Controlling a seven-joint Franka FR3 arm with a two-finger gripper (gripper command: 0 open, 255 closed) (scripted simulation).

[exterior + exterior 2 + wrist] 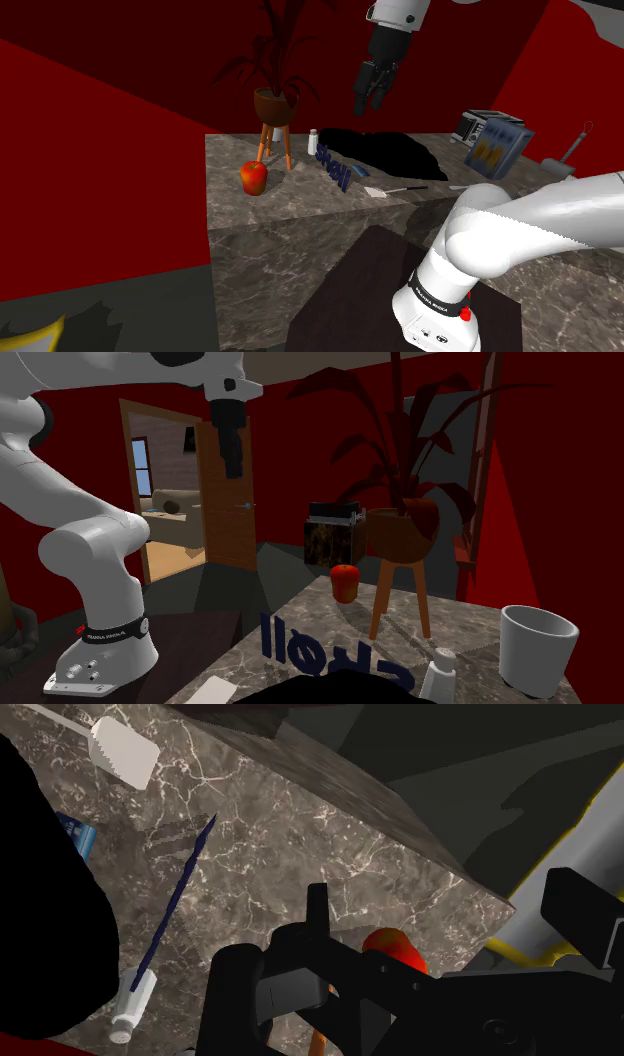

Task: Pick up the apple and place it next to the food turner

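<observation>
One apple [254, 177], red, resting on the bench [300, 210] toward the shoulder view's left end, just beside the stand legs of the potted plant [274, 105]; seen in the wrist view too [393, 946], partly behind black hand parts. One food turner [379, 191], white, lying flat near the bench's front edge, well apart from the apple; blue lettering [336, 168] standing between the two. Gripper [368, 102] hanging high above the bench, nearer over the black patch [390, 152] than over the apple; carrying nothing; cannot tell whether spread or pressed together.

Step in hand, as judged: the reach to the apple, hardly begun; pick and place both not yet done. Next move calls for travel toward the shoulder view's left and a long descent onto the apple, with an opening wide enough for a round body; grip best taken across its middle; care needed with the stand legs close on one side. After that, a carry over the lettering to bare bench beside the turner's blade.

Count: apple, one; white turner, one; potted plant, one; blue lettering, one set; small white shaker [312, 142], one; toaster [480, 124], one; blue box [500, 150], one; white cup [538, 645], one; grey spatula-like tool [562, 160] at the shoulder view's far right, one, kind uncertain.
</observation>
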